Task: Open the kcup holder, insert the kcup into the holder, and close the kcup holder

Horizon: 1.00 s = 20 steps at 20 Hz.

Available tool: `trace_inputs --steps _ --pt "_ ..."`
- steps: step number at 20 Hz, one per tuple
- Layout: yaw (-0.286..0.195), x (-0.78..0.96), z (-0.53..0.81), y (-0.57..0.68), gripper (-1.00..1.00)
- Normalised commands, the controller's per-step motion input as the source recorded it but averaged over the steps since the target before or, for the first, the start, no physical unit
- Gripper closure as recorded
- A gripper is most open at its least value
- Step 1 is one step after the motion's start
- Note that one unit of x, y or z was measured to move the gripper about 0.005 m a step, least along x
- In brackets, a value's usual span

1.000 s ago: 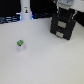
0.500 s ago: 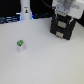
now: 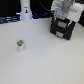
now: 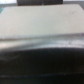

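The kcup (image 3: pixel 20 45) is a small whitish pod with a green top. It stands alone on the white table toward the exterior view's left. The kcup holder (image 3: pixel 62 28) is a black boxy unit with pale strips on its front, at the back on the exterior view's right. Its drawer looks closed. My gripper (image 3: pixel 63 14) hangs from the white arm right over the holder's top, far from the pod. Its fingers are too blurred to read. The wrist view is blurred: a pale surface (image 4: pixel 40 22) and a dark edge (image 4: pixel 45 57), probably the holder.
A white upright object (image 3: pixel 25 9) with a blue glow stands at the back, left of the holder in the exterior view. A dark strip (image 3: pixel 10 19) runs along the table's far edge. The white table (image 3: pixel 45 62) spreads out in front.
The arm has come down clearly and a little left, right over the holder. The pod and the holder have not moved.
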Motion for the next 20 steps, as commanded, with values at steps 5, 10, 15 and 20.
trace_inputs --steps 5,10,15,20 --pt "-0.012 0.46 0.04 -0.06 1.0" --pt "-0.033 0.92 0.14 -0.25 1.0" --pt "-0.037 1.0 0.17 -0.28 1.0" --pt "-0.041 0.99 0.14 -0.31 1.0"
